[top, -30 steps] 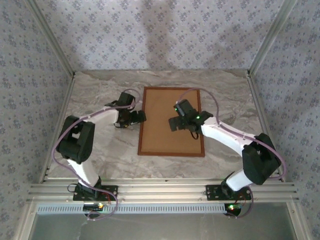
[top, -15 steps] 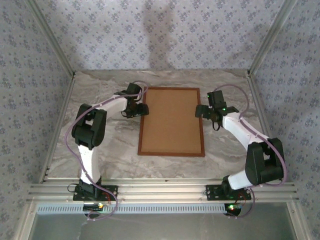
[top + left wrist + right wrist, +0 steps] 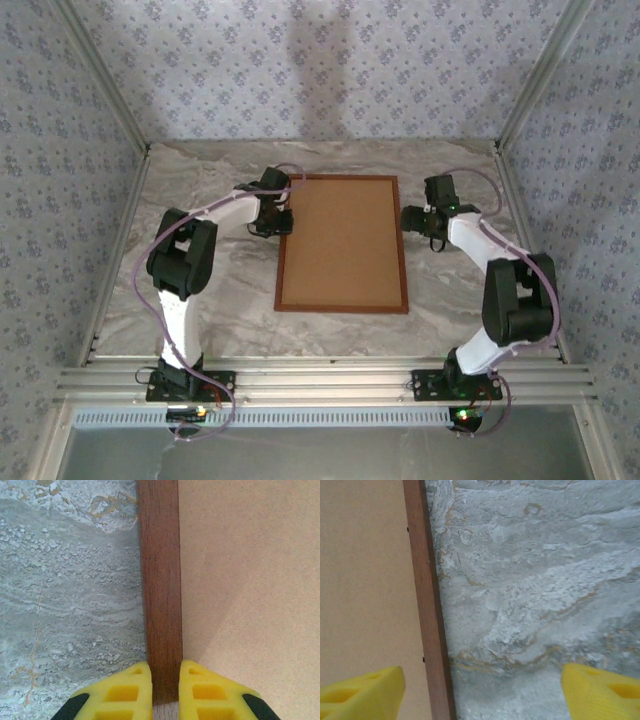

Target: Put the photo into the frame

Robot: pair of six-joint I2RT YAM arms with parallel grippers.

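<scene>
Yellow fingers of the left tool pinch the frame by its left reddish-brown rail, one finger pressed to each side of the wood. The right tool stands wide, straddling the opposite rail, with one finger above the brown backing board and the other above the marbled bench. The frame lies flat, back up, at mid-bench.

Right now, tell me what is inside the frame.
A plain brown board fills the frame from rail to rail, lying flat. Anything beneath the board is covered, so I cannot tell what is under it.
</scene>
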